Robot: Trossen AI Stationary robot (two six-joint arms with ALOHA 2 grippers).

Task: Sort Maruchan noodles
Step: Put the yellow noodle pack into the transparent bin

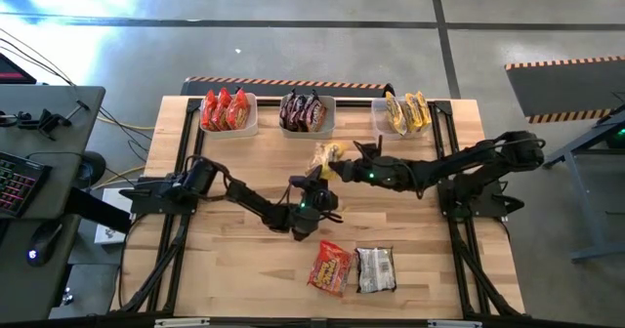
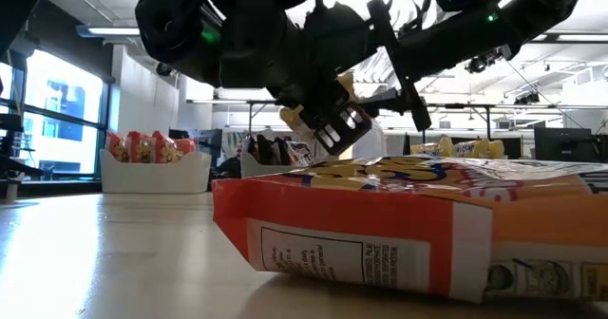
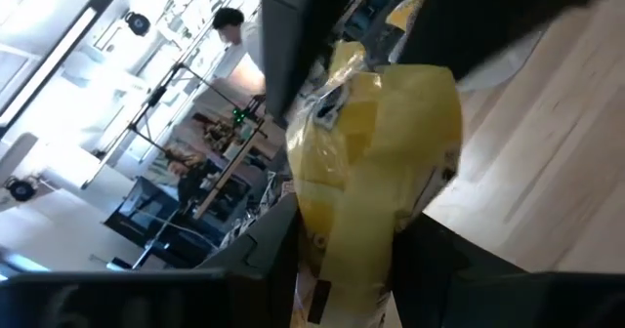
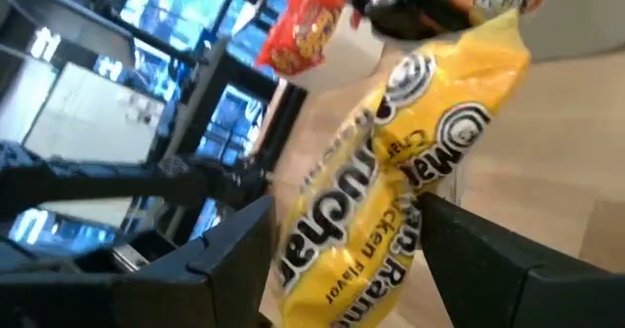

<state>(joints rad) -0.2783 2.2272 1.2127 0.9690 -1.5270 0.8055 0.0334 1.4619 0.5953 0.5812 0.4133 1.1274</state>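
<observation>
A yellow Maruchan packet [image 1: 327, 155] is held in the air over the middle of the table, between both grippers. My left gripper [image 1: 316, 180] comes at it from the near left, and my right gripper [image 1: 344, 165] from the right; each is shut on it. The packet fills the left wrist view [image 3: 376, 162] and the right wrist view [image 4: 391, 182]. In the low view only bits of it show behind a gripper's slotted finger. A red-orange packet [image 1: 330, 267] and a silver packet [image 1: 374, 269] lie flat near the table's near edge. My left gripper pinches one end of the yellow packet [image 3: 342, 269] between its two fingers [image 3: 264, 260], and the packet reaches away from them, lifted clear of the table. My right gripper pinches the packet's other end [image 4: 342, 269] between its two fingers [image 4: 479, 260], coming level from the table's right.
Three pale bins stand along the far edge: red packets on the left [image 1: 227, 113], dark packets in the middle [image 1: 306, 113], yellow packets on the right [image 1: 405, 113]. The red-orange packet [image 2: 408, 224] fills the low view's foreground. A desk with a keyboard stands left of the table.
</observation>
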